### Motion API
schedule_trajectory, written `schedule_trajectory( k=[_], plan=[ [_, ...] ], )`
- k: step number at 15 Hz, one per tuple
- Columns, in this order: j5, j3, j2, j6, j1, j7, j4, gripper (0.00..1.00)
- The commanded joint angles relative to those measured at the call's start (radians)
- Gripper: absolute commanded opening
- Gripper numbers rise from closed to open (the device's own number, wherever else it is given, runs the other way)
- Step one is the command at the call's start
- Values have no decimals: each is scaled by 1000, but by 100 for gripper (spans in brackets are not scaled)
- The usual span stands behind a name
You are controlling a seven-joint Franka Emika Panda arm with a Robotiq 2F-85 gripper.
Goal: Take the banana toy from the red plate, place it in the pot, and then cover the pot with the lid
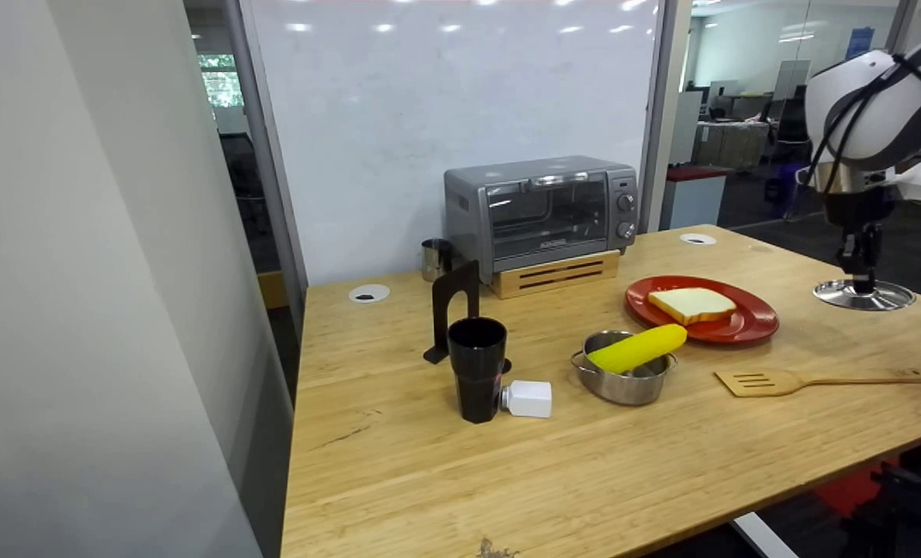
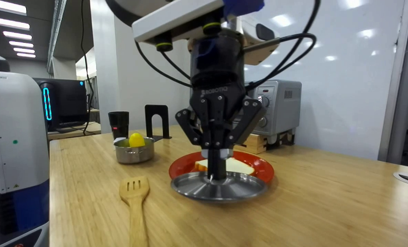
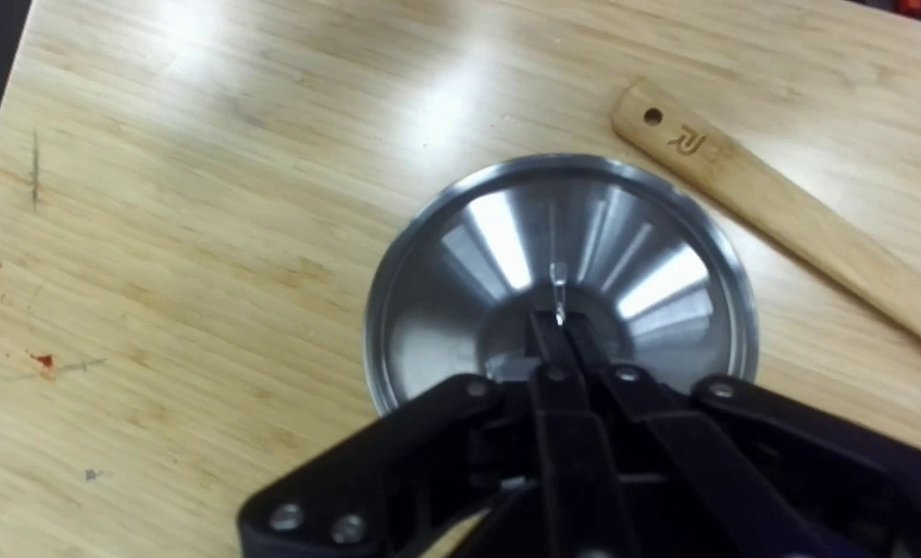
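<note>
My gripper (image 2: 217, 175) is shut on the knob at the centre of the silvery lid (image 2: 193, 188), which hangs level and looks raised above the table. In the wrist view the fingertips meet at the lid's (image 3: 445, 310) middle, hiding most of the knob. The yellow banana toy (image 1: 637, 349) leans inside the steel pot (image 1: 623, 390), one end sticking up over the rim on the red plate's (image 1: 763, 329) side. In both exterior views the plate carries only a pale bread slice (image 1: 691, 304). Neither pot nor banana shows in the wrist view.
A wooden spatula (image 1: 770, 381) lies near the table's front edge, its handle (image 3: 778, 201) beside the lid in the wrist view. Past the pot stand a black cup (image 1: 477, 372), a white bottle (image 1: 529, 399) and a black bookend (image 1: 437, 310). The toaster oven (image 1: 546, 213) is at the back.
</note>
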Motion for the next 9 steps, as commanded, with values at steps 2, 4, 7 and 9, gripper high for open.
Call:
schedule_trajectory(
  k=[2, 4, 7, 9],
  plan=[
    [-34, 49, -114, -5, 54, -102, -41, 1],
    [-15, 73, -113, -1, 90, -147, -16, 1],
    [0, 104, -89, 1, 141, -207, 18, 1],
    [6, 123, -69, 3, 170, -245, 39, 1]
  ],
)
